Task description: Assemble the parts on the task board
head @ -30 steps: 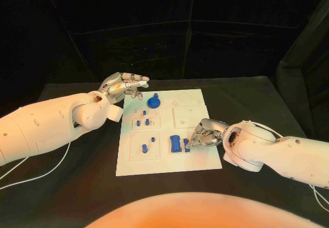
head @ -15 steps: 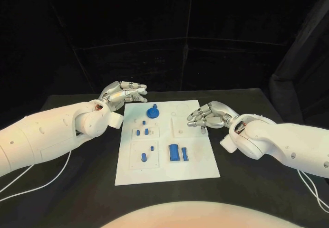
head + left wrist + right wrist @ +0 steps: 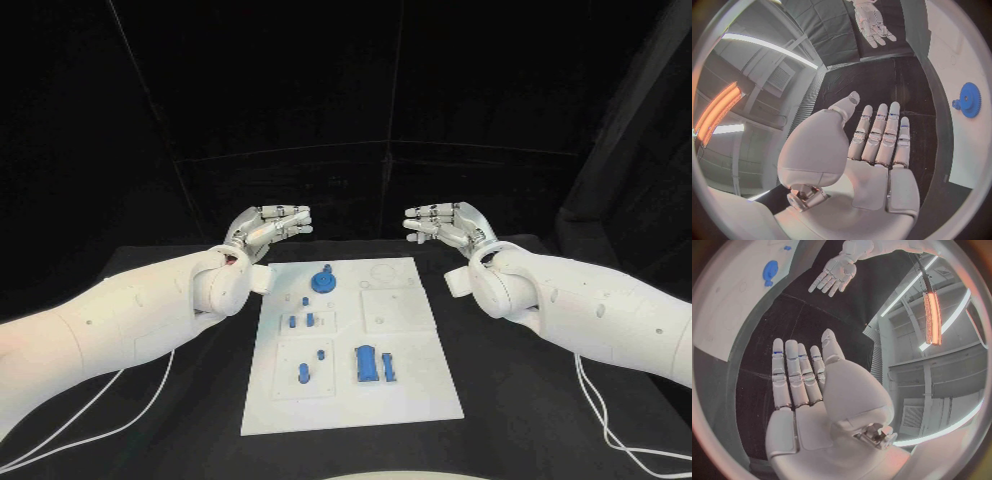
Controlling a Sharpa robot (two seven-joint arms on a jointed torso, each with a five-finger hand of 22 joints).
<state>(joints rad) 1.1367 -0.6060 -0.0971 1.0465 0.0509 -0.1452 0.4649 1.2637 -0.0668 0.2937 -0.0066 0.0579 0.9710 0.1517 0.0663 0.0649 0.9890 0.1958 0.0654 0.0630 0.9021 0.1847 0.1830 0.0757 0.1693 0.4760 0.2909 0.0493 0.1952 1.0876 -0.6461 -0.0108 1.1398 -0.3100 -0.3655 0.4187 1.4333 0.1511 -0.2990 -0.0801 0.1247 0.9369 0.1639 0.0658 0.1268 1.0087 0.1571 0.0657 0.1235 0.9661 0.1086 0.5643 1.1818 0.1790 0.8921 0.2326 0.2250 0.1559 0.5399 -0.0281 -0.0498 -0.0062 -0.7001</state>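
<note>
The white task board (image 3: 404, 395) lies in the middle of the black table. On it are a blue gear (image 3: 325, 281) at the far end, small blue pegs (image 3: 300, 320) in the left column and a larger blue block (image 3: 374, 364) near the front. My left hand (image 3: 267, 227) is raised above the table beyond the board's far left corner, fingers straight and apart, holding nothing. My right hand (image 3: 446, 225) is raised beyond the far right corner, likewise flat and empty. The left wrist view shows my flat left hand (image 3: 873, 145), the gear (image 3: 969, 100) and the right hand (image 3: 873, 22). The right wrist view shows my right hand (image 3: 801, 380) and the left hand (image 3: 834, 274).
Black table (image 3: 548, 400) surrounds the board on all sides. White cables (image 3: 87, 415) trail from both arms along the table's sides. Black curtain hangs behind the table.
My right hand has left the blue block at the board's front and risen to the far right, opening flat. The left hand has lifted a little. The camera has tilted up.
</note>
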